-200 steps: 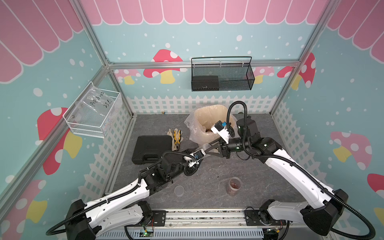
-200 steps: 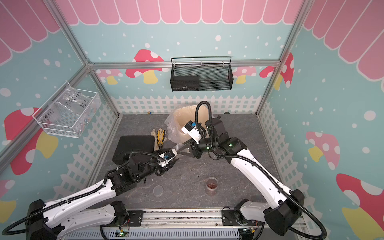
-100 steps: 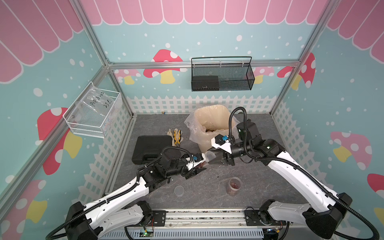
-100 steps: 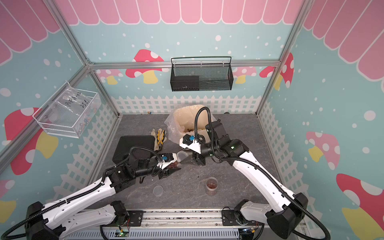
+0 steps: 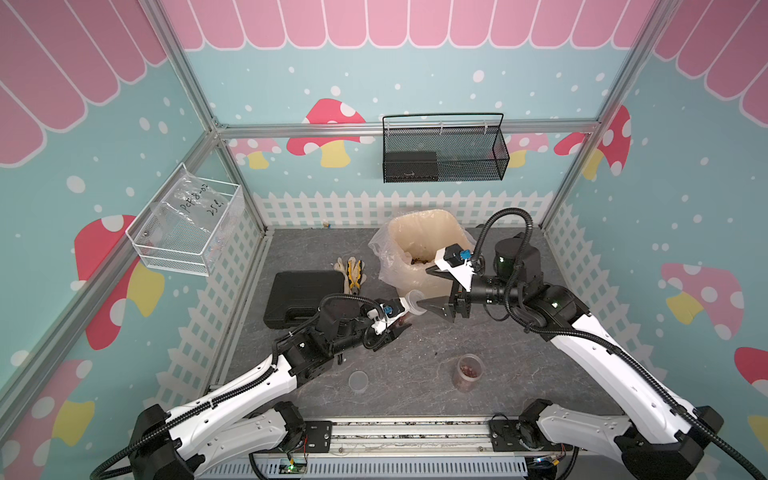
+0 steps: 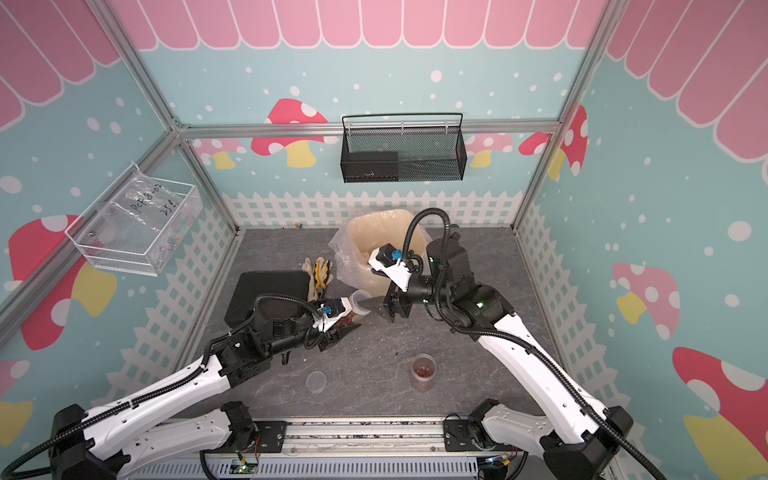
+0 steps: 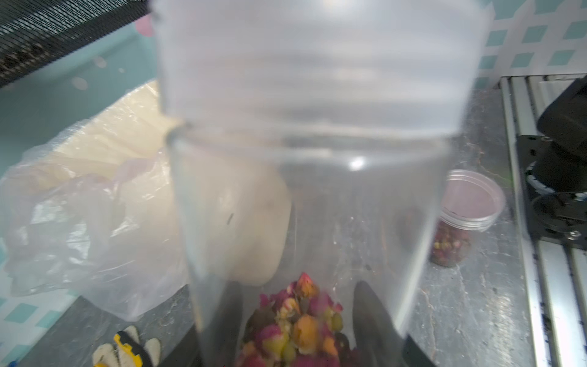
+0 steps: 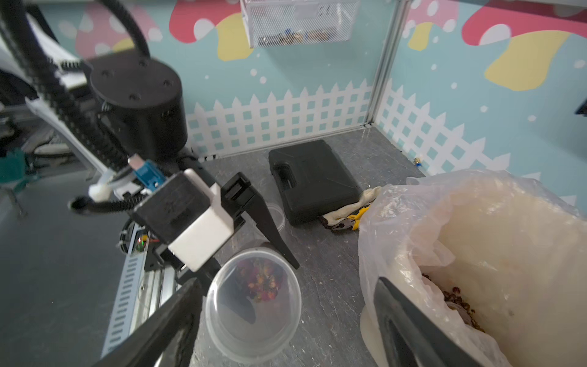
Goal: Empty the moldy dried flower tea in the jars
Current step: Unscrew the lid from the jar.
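The moldy dried flower tea (image 7: 295, 321) lies heaped at the bottom end of the jar (image 5: 409, 302). The left end effector (image 5: 400, 323) has this jar clamped near its base, jaws closed tight on the clear wall. It holds the jar tipped nearly on its side above the table (image 5: 415, 357), lidded end turned toward the right end effector (image 5: 432, 287). That pose looks meant to present the lid (image 8: 252, 305) for removal while the buds sit away from the mouth.

The right end effector is spread wide and holds nothing. The lid sits between its fingers (image 8: 165, 327), close by one of them; whether it touches I cannot tell.

Just beyond stands the cream bin (image 5: 415, 232) with its clear liner, brown bits lying in it, near enough that the pour should be short. Nearer the rail a second jar (image 5: 468, 372) stands upright, lidded, with tea inside. Well apart from it lies a small clear round piece (image 5: 358, 381); whether that is a short jar or a loose lid I cannot tell.
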Robot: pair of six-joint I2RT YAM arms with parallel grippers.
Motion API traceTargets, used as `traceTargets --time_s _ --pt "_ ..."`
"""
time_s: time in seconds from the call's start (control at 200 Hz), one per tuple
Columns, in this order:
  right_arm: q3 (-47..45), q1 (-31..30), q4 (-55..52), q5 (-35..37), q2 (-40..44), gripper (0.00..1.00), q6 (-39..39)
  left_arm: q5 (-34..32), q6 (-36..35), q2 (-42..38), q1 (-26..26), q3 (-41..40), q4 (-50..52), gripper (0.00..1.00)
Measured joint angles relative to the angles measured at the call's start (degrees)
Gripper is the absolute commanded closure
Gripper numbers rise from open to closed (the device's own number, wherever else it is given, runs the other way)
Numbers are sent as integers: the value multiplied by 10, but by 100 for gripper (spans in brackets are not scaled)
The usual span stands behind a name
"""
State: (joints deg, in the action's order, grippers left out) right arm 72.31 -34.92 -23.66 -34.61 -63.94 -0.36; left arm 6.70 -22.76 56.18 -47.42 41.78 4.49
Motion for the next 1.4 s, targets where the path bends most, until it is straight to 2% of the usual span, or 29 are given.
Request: traceTargets --time_s 0.13,0.27,0.435,0.655,0.7,0.9,1.141,1.231,1.401 --pt "0 0 7 30 -1 14 99 -42 -19 -2 -5 -6 -16 91" --pt "0 0 -4 24 -36 14 161 -85 -42 -2 -18 -8 -23 91" --pt "0 0 -15 5 -53 14 191 -125 -63 -1 -32 -8 -26 92" --pt "-1 -4 -16 -14 -62 16 196 -155 -78 6 -40 -8 -26 92" --pt "-1 -8 -17 -15 -66 18 195 -159 -80 8 -40 -8 -26 92" --pt "-2 -23 -29 -15 -76 43 185 -174 -86 10 -41 -8 -23 92" --pt "-2 -26 -46 -15 -83 79 136 -172 -87 10 -41 -8 0 94" --pt "0 -27 -68 -24 -84 82 67 -148 -81 10 -40 -7 14 95" --pt "2 -33 -131 -32 -79 86 -109 -53 -66 13 -32 3 68 100"
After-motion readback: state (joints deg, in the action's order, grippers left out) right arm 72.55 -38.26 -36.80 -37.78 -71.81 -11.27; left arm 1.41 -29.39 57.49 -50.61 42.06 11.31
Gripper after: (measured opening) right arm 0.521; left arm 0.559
